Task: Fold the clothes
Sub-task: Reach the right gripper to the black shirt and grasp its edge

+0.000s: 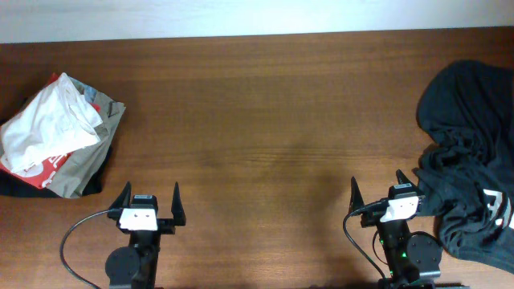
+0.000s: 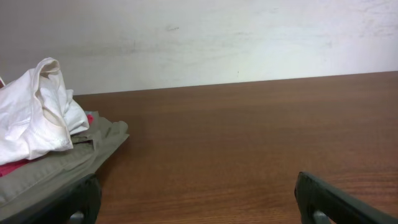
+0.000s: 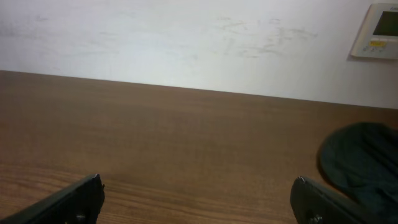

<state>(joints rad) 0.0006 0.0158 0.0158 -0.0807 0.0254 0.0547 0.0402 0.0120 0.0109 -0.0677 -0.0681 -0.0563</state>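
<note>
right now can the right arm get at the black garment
Probably yes. The black garment lies on the table right beside the right claw, well below its outer finger. Nothing sits between them, and the claw is open.

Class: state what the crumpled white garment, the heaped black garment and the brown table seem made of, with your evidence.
Crumpled white garment: soft matte fabric, probably cotton; creases and bunches. Heaped black garment: matte limp fabric, perhaps jersey; soft folds. Brown table: wood or wood-look laminate; grain streaks, slight sheen.
</note>
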